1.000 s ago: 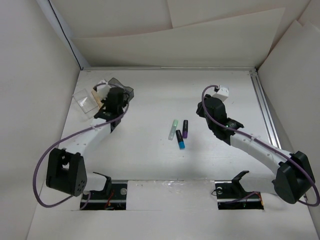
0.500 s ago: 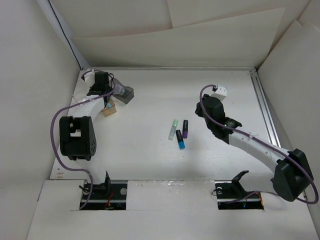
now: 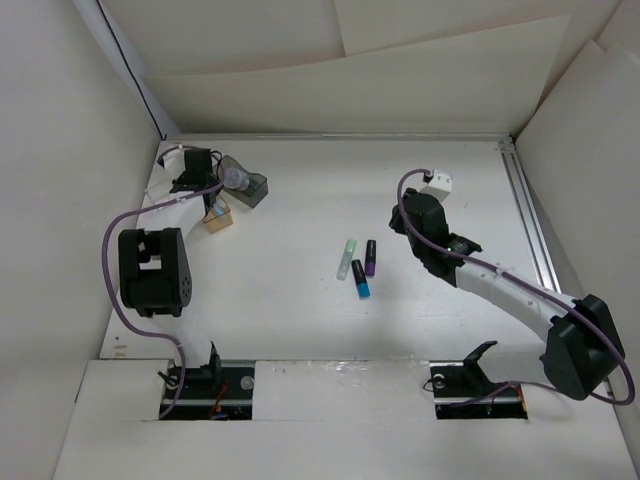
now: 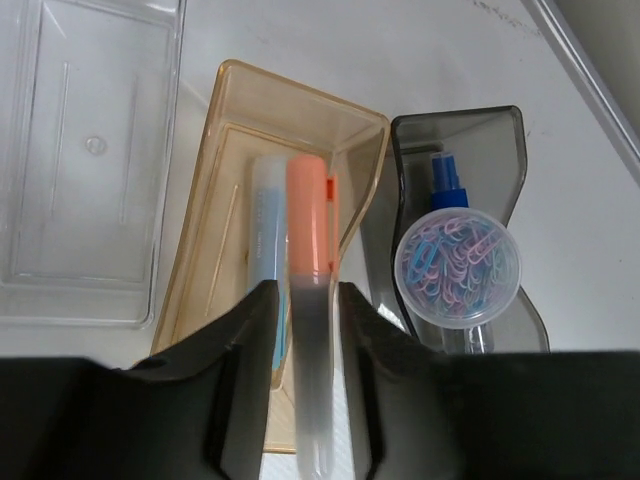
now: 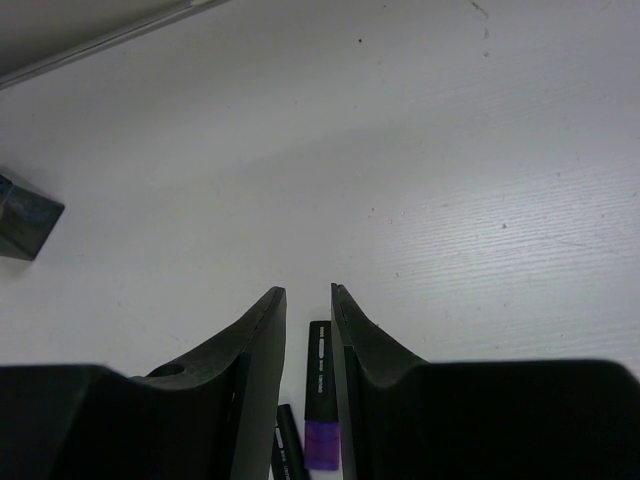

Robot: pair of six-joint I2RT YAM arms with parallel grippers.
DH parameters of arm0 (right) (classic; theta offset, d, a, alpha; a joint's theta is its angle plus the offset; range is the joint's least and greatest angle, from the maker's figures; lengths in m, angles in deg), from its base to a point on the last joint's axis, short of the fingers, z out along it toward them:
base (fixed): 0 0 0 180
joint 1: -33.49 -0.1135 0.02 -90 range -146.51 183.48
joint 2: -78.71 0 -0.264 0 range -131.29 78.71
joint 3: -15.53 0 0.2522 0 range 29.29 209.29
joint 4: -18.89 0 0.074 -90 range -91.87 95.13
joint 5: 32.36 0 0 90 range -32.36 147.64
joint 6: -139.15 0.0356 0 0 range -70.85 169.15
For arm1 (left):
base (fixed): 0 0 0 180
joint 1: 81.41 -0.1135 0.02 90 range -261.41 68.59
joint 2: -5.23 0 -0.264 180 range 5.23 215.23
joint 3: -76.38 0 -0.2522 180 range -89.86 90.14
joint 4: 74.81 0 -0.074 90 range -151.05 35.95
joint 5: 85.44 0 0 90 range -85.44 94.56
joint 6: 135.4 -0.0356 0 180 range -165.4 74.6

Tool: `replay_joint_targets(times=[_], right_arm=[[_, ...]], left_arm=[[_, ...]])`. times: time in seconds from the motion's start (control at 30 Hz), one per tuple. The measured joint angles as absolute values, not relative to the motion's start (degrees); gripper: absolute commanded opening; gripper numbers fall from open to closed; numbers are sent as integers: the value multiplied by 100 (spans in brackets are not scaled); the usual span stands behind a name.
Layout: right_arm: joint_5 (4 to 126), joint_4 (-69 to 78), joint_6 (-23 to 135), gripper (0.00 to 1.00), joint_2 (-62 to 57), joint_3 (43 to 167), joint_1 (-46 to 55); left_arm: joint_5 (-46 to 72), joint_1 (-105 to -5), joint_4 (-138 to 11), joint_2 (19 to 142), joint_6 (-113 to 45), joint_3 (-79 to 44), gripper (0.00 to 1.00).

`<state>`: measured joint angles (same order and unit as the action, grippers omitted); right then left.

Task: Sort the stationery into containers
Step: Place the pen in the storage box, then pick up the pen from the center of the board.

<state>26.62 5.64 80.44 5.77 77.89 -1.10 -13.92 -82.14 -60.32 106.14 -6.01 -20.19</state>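
- Our left jaws (image 4: 303, 300) are releasing the orange marker (image 4: 308, 330) over the amber box (image 4: 240, 100), above a pale marker (image 4: 266, 220) inside.
- A cup of paper clips (image 4: 457, 267) fills the grey box (image 4: 500, 130); the clear box (image 4: 60, 290) sits left.
- Our right jaws (image 5: 307, 300) hang narrowly apart, empty, over the purple-ended marker (image 5: 320, 400) on the surface (image 5: 450, 150).

White tabletop (image 3: 300, 320) boxed in by pale board walls (image 3: 60, 250), metal rail (image 3: 530, 220) along its right edge.

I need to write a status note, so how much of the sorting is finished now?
Partly done. The amber box already holds a pale blue marker, and the grey box holds a blue-tipped tube and a round tub of paper clips. The left hand is releasing an orange marker over the amber box. Three markers still lie on the table, under the right hand.
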Motion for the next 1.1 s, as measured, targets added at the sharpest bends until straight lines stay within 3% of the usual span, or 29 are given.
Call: replay_joint_targets(times=[0.13,0.27,0.4,0.5,0.57,0.7,0.8,0.87,1.0,1.1], right_arm=[[2662,564,8044,31,577,7791,-110],[2664,562,8044,31,577,7791,-110],[2662,562,8044,30,577,7791,-110],[2644,562,8024,15,583,7791,-110],[2605,562,8022,3,599,7791,-110],[2469,562,8029,0,666,7791,-110],[2386,564,8038,9,728,7791,-110],[2353,564,8049,12,752,7791,-110],[2336,562,8051,22,754,7791,-110],[2332,562,8051,28,754,7791,-110]], left_arm=[[-1488,-8172,-6017,10664,-614,-2034,37],[-1598,-8129,-5999,10653,-616,-2061,38],[-1731,-7934,-6071,10373,-644,-2314,23],[-1762,-7392,-6257,9892,-734,-2594,13],[-1768,-6666,-6476,9621,-824,-2684,10],[-1473,-4894,-6906,9608,-922,-2699,7],[-1163,-4135,-6967,9846,-955,-2782,21],[-1025,-3873,-6974,10065,-1014,-2889,35],[-795,-3659,-6919,10476,-1090,-3095,43],[-632,-3648,-6922,10686,-1114,-3138,43]])
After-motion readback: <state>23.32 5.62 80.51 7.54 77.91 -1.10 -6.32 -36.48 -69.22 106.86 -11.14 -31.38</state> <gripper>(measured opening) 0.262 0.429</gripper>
